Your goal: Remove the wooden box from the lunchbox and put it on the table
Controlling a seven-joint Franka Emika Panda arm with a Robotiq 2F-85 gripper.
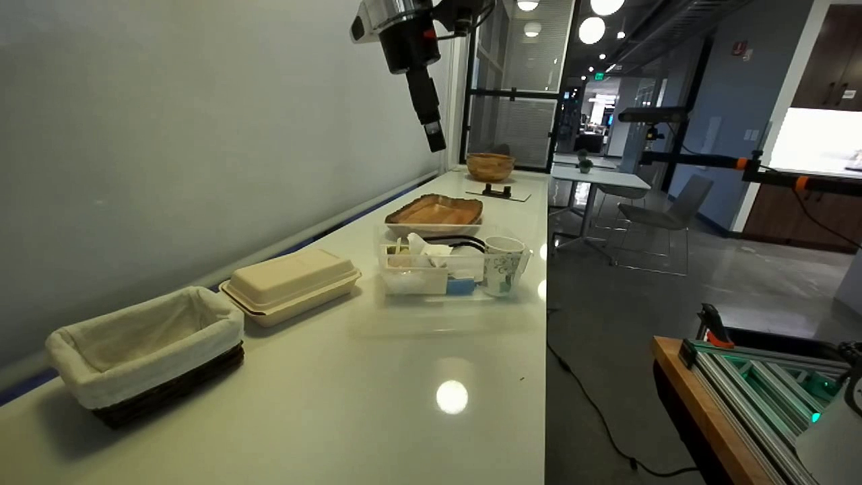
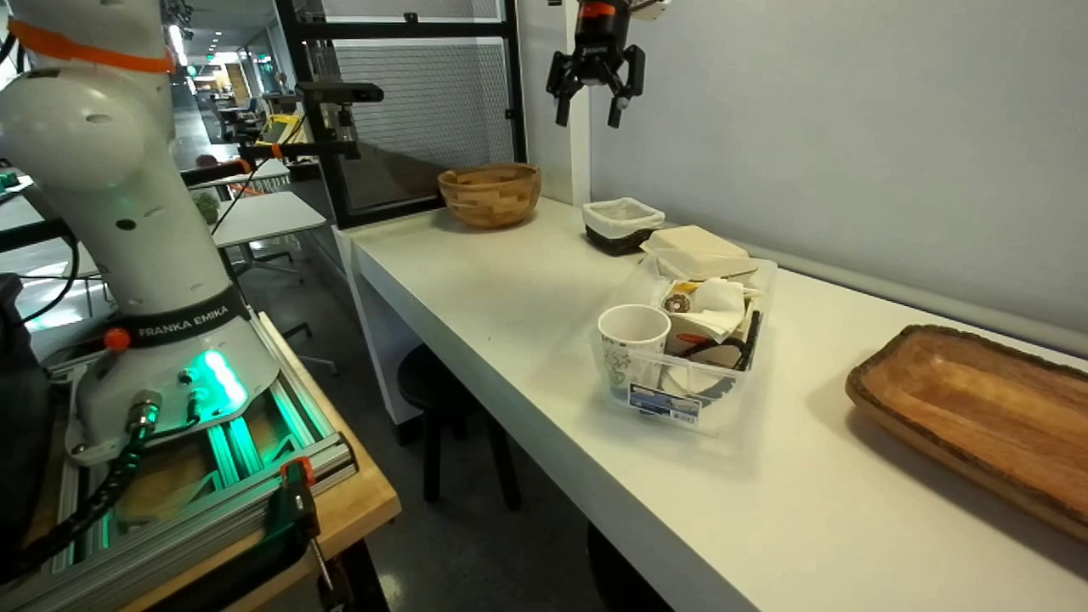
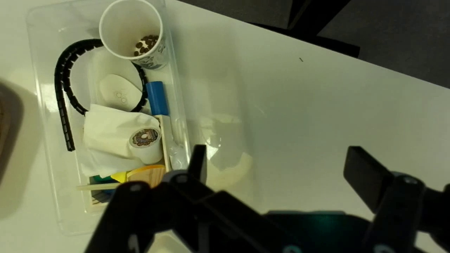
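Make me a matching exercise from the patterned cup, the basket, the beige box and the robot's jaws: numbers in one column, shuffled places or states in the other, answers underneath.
1. Patterned cup
2. Basket
3. Beige box
4. Jaws

A. Closed
B. Spread apart, above the table
C. Inside the clear lunchbox, with brown bits at its bottom
D. Dark outside, pale inside

Pairs: 1-C, 2-D, 3-A, 4-B
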